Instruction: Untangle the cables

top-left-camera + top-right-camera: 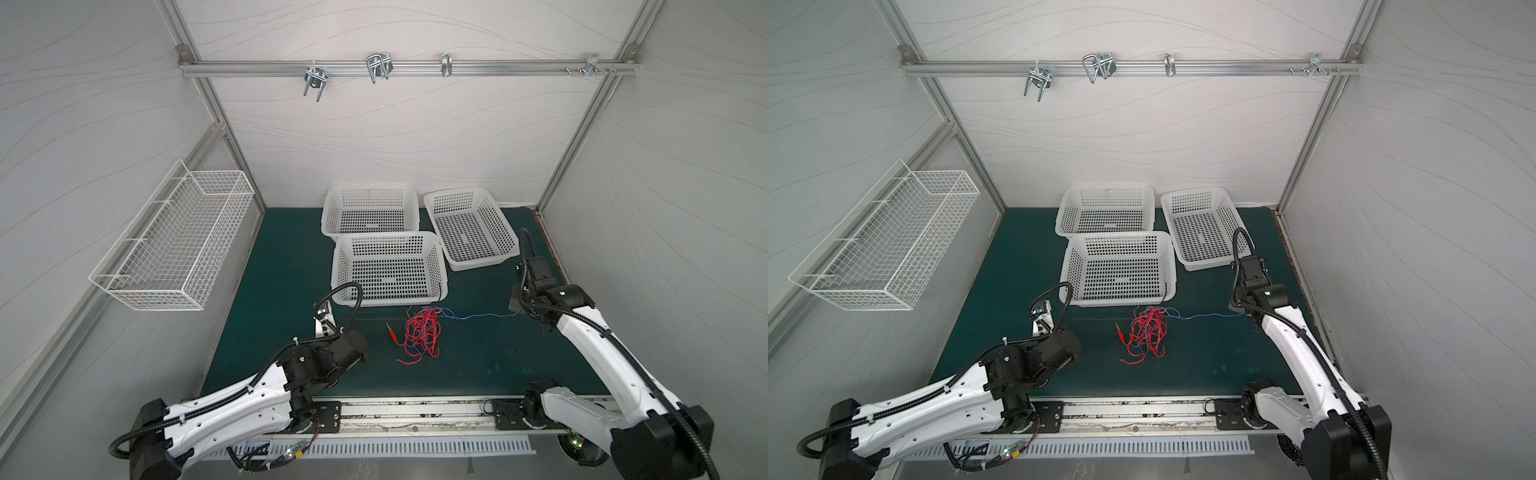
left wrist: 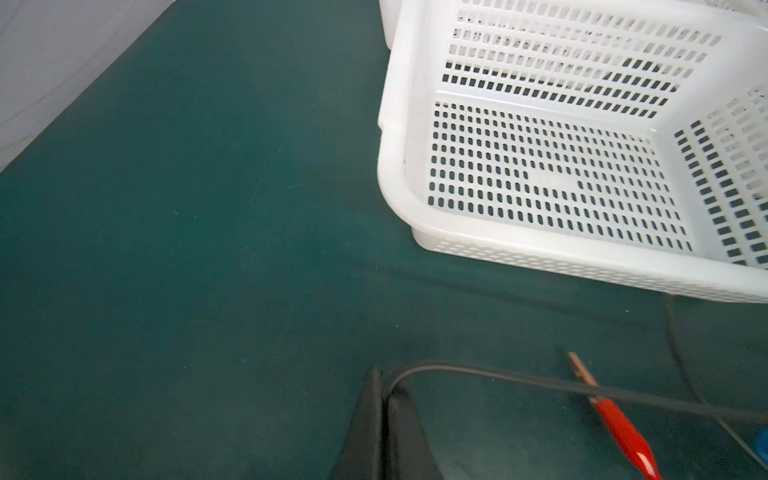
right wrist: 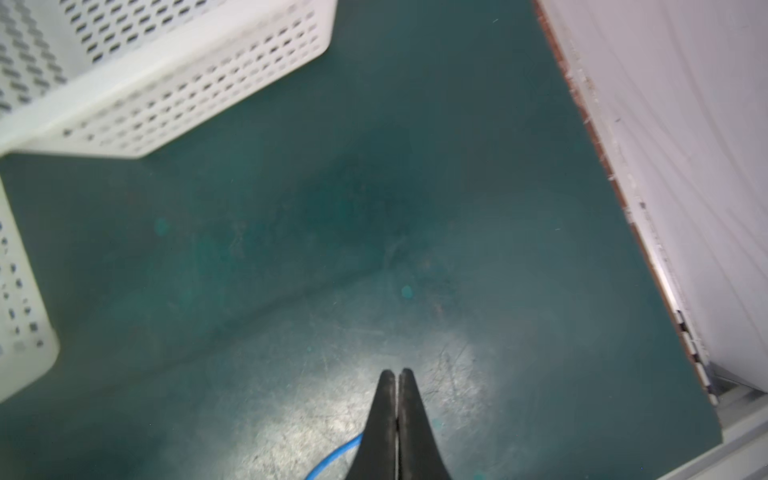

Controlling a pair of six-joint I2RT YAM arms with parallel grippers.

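The cables (image 1: 422, 332) (image 1: 1148, 332) lie in a mostly red tangle with blue and black strands on the green mat, just in front of the near white basket. A red alligator clip (image 1: 390, 328) (image 2: 623, 432) sticks out on the tangle's left. My left gripper (image 2: 384, 380) (image 1: 323, 319) is to the left of the tangle, shut on a thin black cable (image 2: 498, 374) that runs towards it. My right gripper (image 3: 398, 372) (image 1: 517, 309) is to the right, shut on a blue cable (image 3: 332, 457) (image 1: 486, 316) stretched out from the tangle.
Three white perforated baskets stand behind the tangle: the near one (image 1: 386, 237) (image 2: 395, 174), one at the back (image 1: 370, 190) and one at the right (image 1: 455, 192) (image 3: 166, 83). A wire basket (image 1: 174, 241) hangs on the left wall. Metal hooks (image 1: 378, 66) hang from the back rail.
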